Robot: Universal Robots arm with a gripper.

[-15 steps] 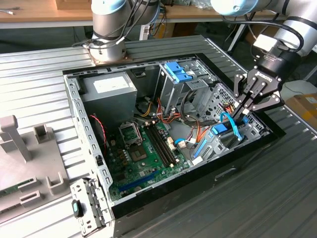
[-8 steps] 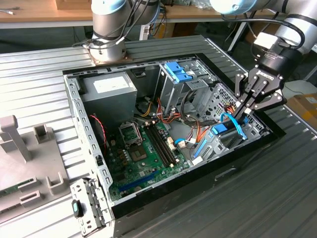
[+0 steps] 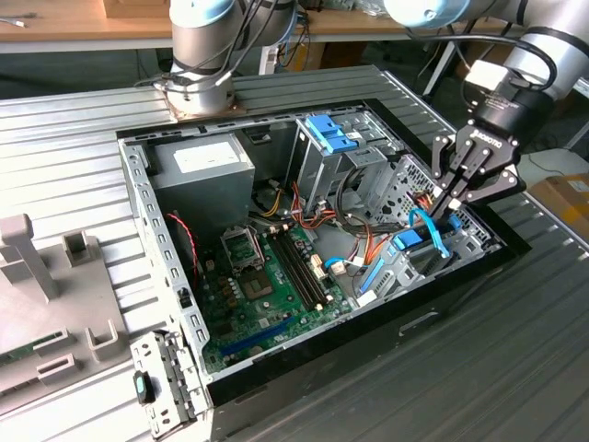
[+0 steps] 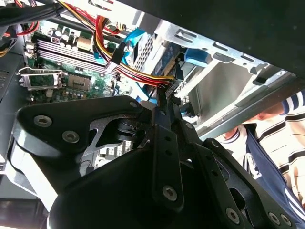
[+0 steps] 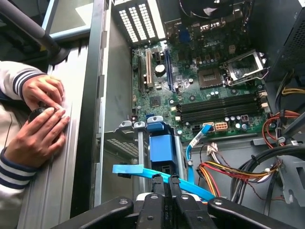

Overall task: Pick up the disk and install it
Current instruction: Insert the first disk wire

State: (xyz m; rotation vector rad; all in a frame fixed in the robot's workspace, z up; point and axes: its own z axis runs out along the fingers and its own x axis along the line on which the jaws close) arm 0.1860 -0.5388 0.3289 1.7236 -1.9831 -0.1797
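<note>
The disk stands on edge in the drive bay at the exterior view's right end of the open computer case, its blue side frame facing up. My gripper hangs just above that bay, shut. In the first wrist view the gripper has its tips right at a light-blue flat cable that crosses over the disk; I cannot tell whether it pinches the cable. In the second wrist view the fingertips sit against the plug of a red, yellow and black wire bundle, beside the blue frame.
A grey power-supply box and a metal drive cage with a light-blue bracket stand at the case's back. The green motherboard lies between. A person's hands rest on the table beside the case wall. A grey fixture stands at the exterior view's left.
</note>
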